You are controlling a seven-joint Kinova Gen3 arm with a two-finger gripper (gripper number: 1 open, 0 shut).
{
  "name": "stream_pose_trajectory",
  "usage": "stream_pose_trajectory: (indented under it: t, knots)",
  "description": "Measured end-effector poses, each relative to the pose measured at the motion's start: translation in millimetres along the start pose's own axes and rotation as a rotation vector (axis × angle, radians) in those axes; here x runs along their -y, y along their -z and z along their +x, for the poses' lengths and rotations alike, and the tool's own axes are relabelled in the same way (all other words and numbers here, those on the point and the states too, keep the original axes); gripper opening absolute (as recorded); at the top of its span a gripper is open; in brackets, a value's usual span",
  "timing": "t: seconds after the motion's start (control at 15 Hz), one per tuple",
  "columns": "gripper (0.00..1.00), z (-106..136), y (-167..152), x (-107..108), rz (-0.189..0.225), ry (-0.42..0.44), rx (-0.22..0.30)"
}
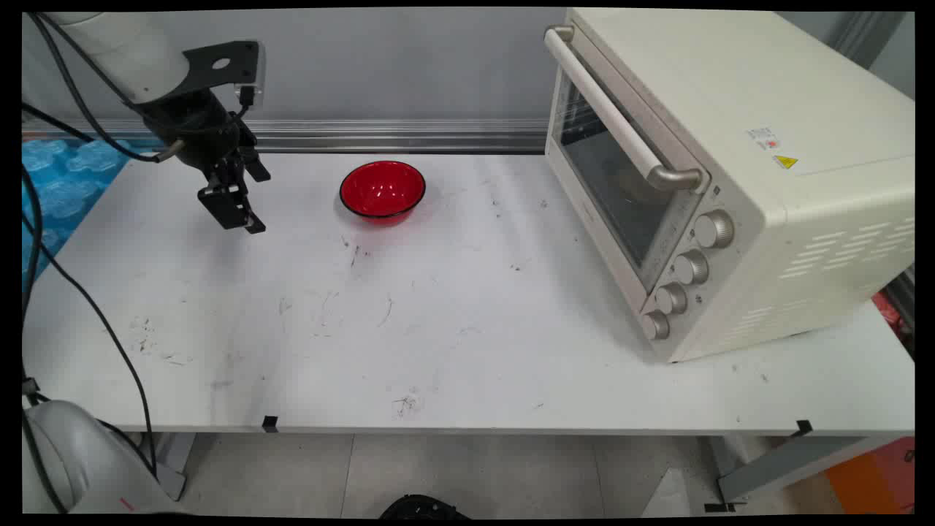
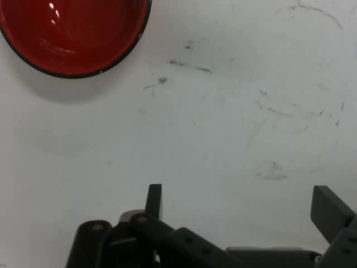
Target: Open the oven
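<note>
1. I see the gripper [image 1: 245, 212] hanging above the surface [image 1: 438, 329] at the far left, its fingers [image 2: 330, 212] spread wide and holding nothing.
2. The red bowl [image 1: 382, 190] sits at about 3 o'clock from the gripper, near but apart; in the hand view it lies at 11 o'clock.
3. A cream toaster oven [image 1: 730, 175] stands at the surface's right, door shut, well apart from the bowl.

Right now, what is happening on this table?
The gripper hangs over the table with its jaws open and holding nothing. A red bowl, empty, sits nearby, apart from it. A cream oven stands at the table's other end with its door closed.
</note>
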State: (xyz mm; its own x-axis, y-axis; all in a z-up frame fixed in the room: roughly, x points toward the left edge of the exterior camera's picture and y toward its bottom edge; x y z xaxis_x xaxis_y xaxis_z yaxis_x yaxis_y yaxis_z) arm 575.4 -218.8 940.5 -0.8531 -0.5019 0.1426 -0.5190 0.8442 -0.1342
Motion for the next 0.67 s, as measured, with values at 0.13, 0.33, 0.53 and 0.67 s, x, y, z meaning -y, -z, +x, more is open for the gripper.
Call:
stream_pose_trajectory:
  t: [0.13, 0.33, 0.53, 0.67]
  knots:
    - [1.00, 4, -1, 2, -0.001, 0.008, -0.012]
    - [1.00, 17, -2, 5, -0.002, 0.010, -0.038]
    - [1.00, 43, -3, 11, -0.008, 0.005, -0.078]
    - [1.00, 66, -2, 15, -0.012, -0.002, -0.107]
